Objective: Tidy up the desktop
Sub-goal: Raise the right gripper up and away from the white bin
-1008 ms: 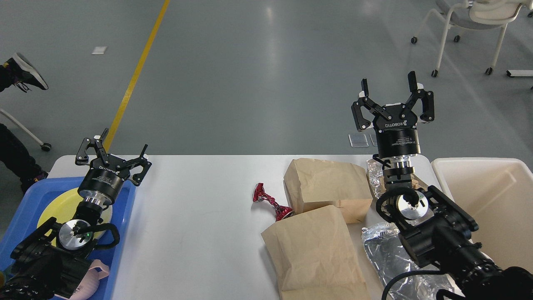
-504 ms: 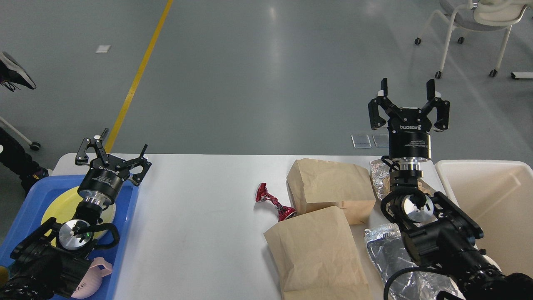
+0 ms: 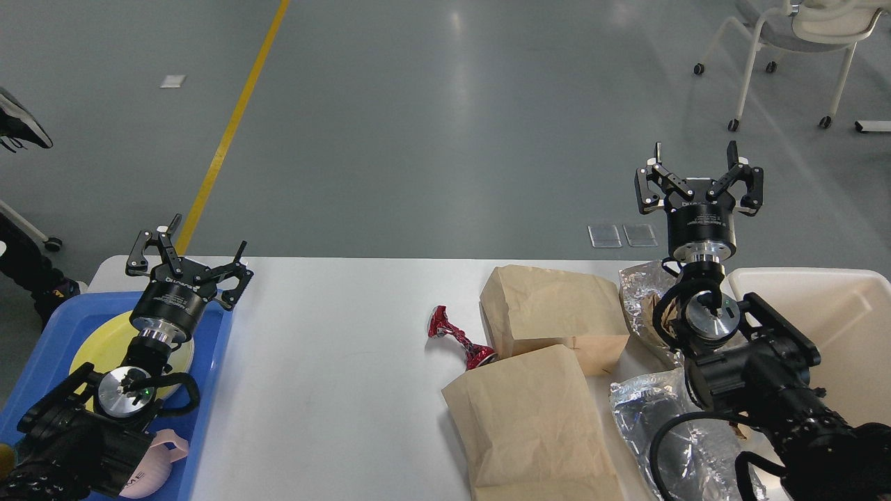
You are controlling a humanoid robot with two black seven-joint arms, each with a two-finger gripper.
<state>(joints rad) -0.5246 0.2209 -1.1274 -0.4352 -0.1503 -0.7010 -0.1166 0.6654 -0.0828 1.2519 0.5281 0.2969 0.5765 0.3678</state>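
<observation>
While spanning the view before grey floor, desktop bearing two paper bags, foil, red wrapper; tray left, bin right. Hovering empty: left gripper and right gripper, fingers spread.

We found the middle of the large white rectangular desktop bare, wide enough for a gripper to pass. To its right, two brown paper bags, a crumpled red foil wrapper and crinkled silver foil sheets crowded the surface; a blue plastic tray closed the left.
</observation>
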